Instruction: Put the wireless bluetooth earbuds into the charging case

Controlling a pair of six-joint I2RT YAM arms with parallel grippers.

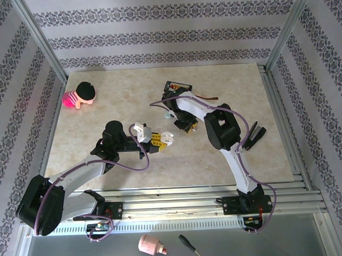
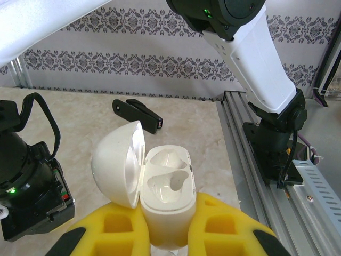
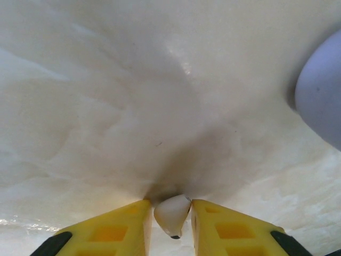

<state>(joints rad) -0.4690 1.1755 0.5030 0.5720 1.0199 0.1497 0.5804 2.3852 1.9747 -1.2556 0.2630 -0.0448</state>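
The tiny whitish earbud (image 3: 171,214) on the bench (image 3: 106,106) looks light, hard and slippery, so the right jaws pinch it by its round sides, while the left jaws hold the open charging case (image 2: 168,184) tight.

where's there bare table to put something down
Free: back right, between the black board and right rail; front centre between the arms; left edge in front of the doll. Crowded: middle, around left hand, case, right hand.
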